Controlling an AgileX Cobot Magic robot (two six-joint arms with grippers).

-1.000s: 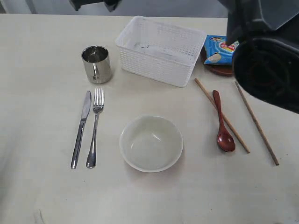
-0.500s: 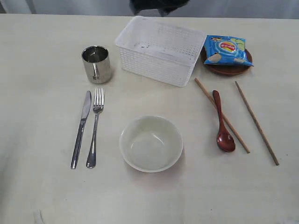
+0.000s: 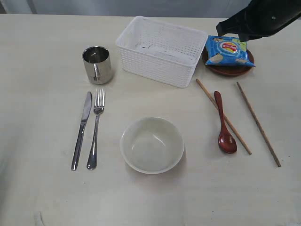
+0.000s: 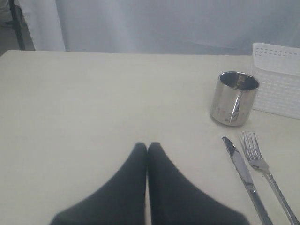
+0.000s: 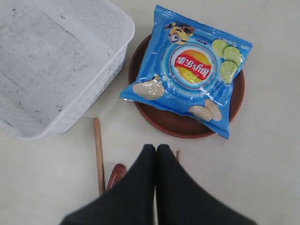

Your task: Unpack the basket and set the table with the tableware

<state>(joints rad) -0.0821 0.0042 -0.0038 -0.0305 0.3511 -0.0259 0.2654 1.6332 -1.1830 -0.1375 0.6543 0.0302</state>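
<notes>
We've got the left gripper (image 4: 147, 146) with jaws pressed together on nothing, over the pale beige table (image 4: 93, 93). The shiny steel cup (image 4: 233, 98) stands ahead of them, off toward the white perforated plastic basket (image 4: 276, 79), with the steel knife (image 4: 243, 173) and fork (image 4: 262, 168) alongside. The right gripper (image 5: 155, 149) has its jaws together too, empty. The small brown round plate (image 5: 159, 119) under the blue chip bag (image 5: 187, 70) sits just ahead, and a wooden chopstick (image 5: 98, 154) and reddish-brown wooden spoon (image 5: 116, 174) lie beside the fingers.

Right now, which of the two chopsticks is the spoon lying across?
The chopstick nearer the bowl: the red spoon has its handle crossing it, while the other chopstick lies alone, clear of the spoon.
</notes>
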